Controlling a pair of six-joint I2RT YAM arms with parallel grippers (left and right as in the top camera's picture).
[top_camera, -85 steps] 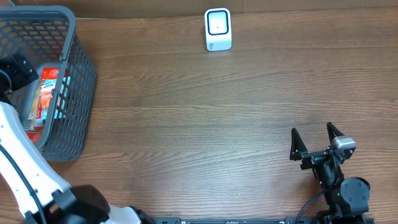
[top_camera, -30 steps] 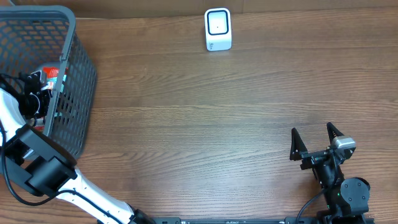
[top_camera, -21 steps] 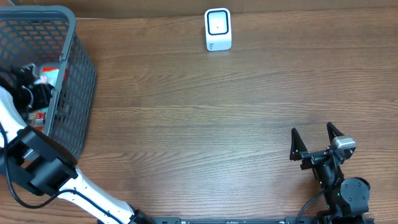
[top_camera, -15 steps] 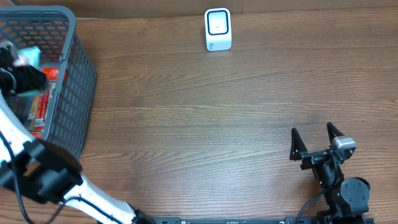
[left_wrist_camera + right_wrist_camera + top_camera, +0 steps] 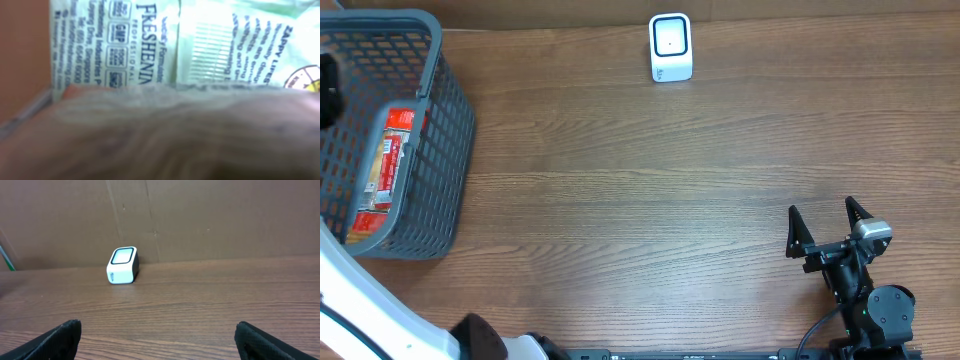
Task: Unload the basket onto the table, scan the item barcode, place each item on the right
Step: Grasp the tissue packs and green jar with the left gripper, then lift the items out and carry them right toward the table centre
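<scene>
At the far left edge of the overhead view, the left arm [image 5: 360, 310] rises beside the grey basket [image 5: 450, 130], and its fingers are cut off by the frame. How wide they stand cannot be told. The left wrist view is filled across its top by a pale green printed packet [image 5: 150, 40] sitting very close to the lens. That suggests the packet is in the left grasp, but no finger shows against it. A blurred brown band covers the lower half of that view, and I cannot say what it is. A patch of fine white lines [image 5: 210, 37] on the packet may be the barcode, but it is too soft to be sure.

A red packet [image 5: 390, 160] lies inside the basket. The white scanner [image 5: 670, 47] stands upright at the far side of the table [image 5: 650, 200], well apart from the basket, with its window turned towards the arms. The right fingers [image 5: 798, 235] are spread fully wide over the near right corner and hold nothing.

The main risk is the long carry to the scanner. A soft, crinkly packet pinched near one edge could droop, twist or slide out on the way. It could also reach the scanner with its printed code turned away from the window or creased, so nothing reads. If the packet is still low, it could catch on the basket rim as it leaves. A loose packet could drop back in among the other goods.
</scene>
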